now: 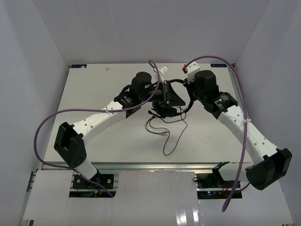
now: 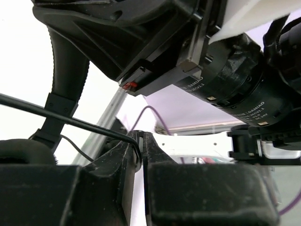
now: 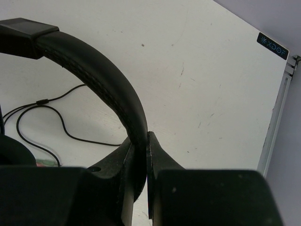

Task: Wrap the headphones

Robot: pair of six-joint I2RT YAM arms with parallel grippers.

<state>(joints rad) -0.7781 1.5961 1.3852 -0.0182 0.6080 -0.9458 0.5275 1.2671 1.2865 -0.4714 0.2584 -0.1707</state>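
The black headphones point(image 1: 168, 111) hang between my two grippers above the middle of the table. My right gripper point(image 3: 140, 139) is shut on the padded headband point(image 3: 101, 77); in the top view this gripper point(image 1: 187, 104) is on the headphones' right. My left gripper point(image 2: 140, 137) is shut on the thin dark cable point(image 2: 56, 116), which runs off to the left; in the top view it point(image 1: 162, 95) is right at the headphones. The rest of the cable point(image 1: 170, 136) lies in loose loops on the table, with a reddish plug point(image 1: 163, 133). An earcup point(image 2: 21, 149) shows at the left wrist view's lower left.
The white table point(image 1: 94, 94) ends in a metal rail at the front point(image 1: 141, 165). Purple robot cables point(image 1: 47, 123) arc beside both arms. The right arm's motor housing point(image 2: 235, 80) fills the top of the left wrist view, very close. Grey walls enclose the sides and the back.
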